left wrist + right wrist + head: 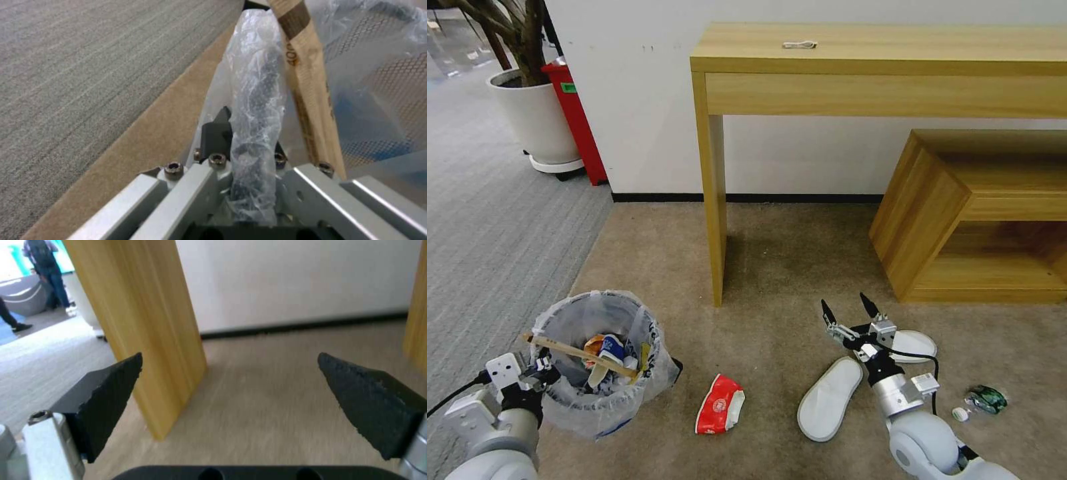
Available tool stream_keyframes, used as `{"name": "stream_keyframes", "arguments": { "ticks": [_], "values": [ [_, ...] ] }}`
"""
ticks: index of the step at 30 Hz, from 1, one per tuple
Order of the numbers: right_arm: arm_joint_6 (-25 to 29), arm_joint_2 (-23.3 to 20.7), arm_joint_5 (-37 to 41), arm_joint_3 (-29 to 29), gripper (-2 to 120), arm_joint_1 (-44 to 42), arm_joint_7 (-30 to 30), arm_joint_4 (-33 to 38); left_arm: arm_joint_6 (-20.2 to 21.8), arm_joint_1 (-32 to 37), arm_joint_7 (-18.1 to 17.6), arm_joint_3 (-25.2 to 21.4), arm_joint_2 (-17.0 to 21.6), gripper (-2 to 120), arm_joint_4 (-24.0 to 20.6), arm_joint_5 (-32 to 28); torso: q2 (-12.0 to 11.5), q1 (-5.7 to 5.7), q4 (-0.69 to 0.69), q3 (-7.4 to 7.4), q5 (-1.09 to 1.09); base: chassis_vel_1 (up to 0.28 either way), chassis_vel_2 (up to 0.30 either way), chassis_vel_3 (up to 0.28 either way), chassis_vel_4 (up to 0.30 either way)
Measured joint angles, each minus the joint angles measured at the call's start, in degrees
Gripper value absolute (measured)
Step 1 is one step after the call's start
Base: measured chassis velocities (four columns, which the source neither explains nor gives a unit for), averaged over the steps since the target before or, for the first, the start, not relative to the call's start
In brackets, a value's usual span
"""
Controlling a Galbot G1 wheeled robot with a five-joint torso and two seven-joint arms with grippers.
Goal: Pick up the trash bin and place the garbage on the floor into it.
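**A:** Fingers first: the left gripper (242, 133) is clamped on the near-left rim of the bin (602, 363), bag plastic pinched in with it. The right gripper (854, 312) hangs with its fingers (100, 400) wide apart and empty, over the slippers.

**B:** How will the bin carry?

**A:** Lightly, I'd judge: thin mesh wall, a few cups and a stick (579, 355) inside. The liner is slick and crinkly, so the rim could slide in a one-sided grip; keep it level.

**B:** And what's left on the floor (774, 267)?

**A:** Nearest, a crushed red cup (719, 404) just right of the bin: soft, take it across its flattened body. Then two slippers (830, 399), floppy, best pinched at an edge. Near right, a crushed clear bottle with a green label (987, 398) and a white cap (960, 414).

**B:** Room to move?

**A:** Open carpet in the middle. Farther off, the counter leg (716, 200) stands beyond the bin, and a low shelf (960, 213) hems the far right.
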Motion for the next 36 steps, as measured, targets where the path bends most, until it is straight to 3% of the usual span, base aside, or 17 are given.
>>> {"name": "stream_keyframes", "arguments": {
  "ticks": [2, 4, 6, 9, 17, 22, 25, 30, 36],
  "values": [
    [-2.6, -3.2, 7.6, -0.2, 100, -0.6, -1.0, 1.4, -0.1, -0.5, 0.0, 0.6, 0.2, 1, 0.7, 0.4, 0.0, 0.0, -0.02, 0.0, -0.02, 0.0, 0.0, 0.0, 0.0],
    [-3.3, -4.8, 9.6, -0.6, 100, -0.6, -1.4, 1.7, -0.3, -0.7, 0.1, 1.0, 0.2, 1, 1.1, 0.7, 0.0, 0.0, -0.02, 0.0, 0.0, 0.0, 0.0, 0.0, 0.0],
    [-7.6, -9.1, 16.4, -1.2, 100, -0.6, -0.8, 5.0, -0.7, -0.9, 0.4, 1.5, -0.1, 1, 2.0, 1.6, 0.0, 0.0, -0.01, 0.0, -0.01, 0.0, 0.0, 0.0, 0.0],
    [-11.4, -11.9, 21.9, -1.2, 100, -0.5, -0.4, 8.3, -1.0, -1.1, 0.5, 1.6, -0.3, 1, 2.5, 2.1, 0.0, 0.0, -0.01, 0.0, -0.02, 0.0, 0.0, 0.0, 0.0],
    [-15.9, -16.2, 26.2, -5.1, 100, -0.3, -0.9, 8.8, -1.5, -1.4, 0.7, 1.7, -0.9, 1, 3.8, 3.0, 0.0, 0.0, -0.01, 0.0, -0.02, 0.0, 0.0, 0.0, 0.0],
    [-17.4, -15.7, 26.9, -10.0, 100, 1.6, 0.2, 7.5, -1.8, -1.7, 0.7, 1.7, -1.2, 1, 4.5, 3.5, 0.0, 0.0, -0.02, 0.0, -0.02, 0.0, 0.0, 0.0, 0.0],
    [-19.0, -13.5, 28.1, -16.5, 100, 6.1, 1.6, 6.7, -1.8, -1.8, 0.8, 1.8, -1.7, 1, 5.0, 4.2, 0.0, 0.0, -0.01, 0.0, -0.02, 0.0, 0.0, 0.0, 0.0],
    [-21.8, -10.8, 32.2, -22.0, 100, 11.4, 2.9, 7.3, -2.2, -1.7, 0.8, 1.9, -2.6, 1, 5.5, 4.9, 0.0, 0.0, -0.01, 0.0, -0.02, 0.0, 0.0, 0.0, 0.0],
    [-24.0, -9.4, 33.2, -25.6, 100, 14.4, 4.7, 6.9, -2.6, -1.6, 0.8, 1.6, -3.2, 1, 5.9, 5.4, 0.0, 0.0, 0.0, 0.0, -0.01, 0.0, 0.0, 0.0, 0.0]
  ]
}}
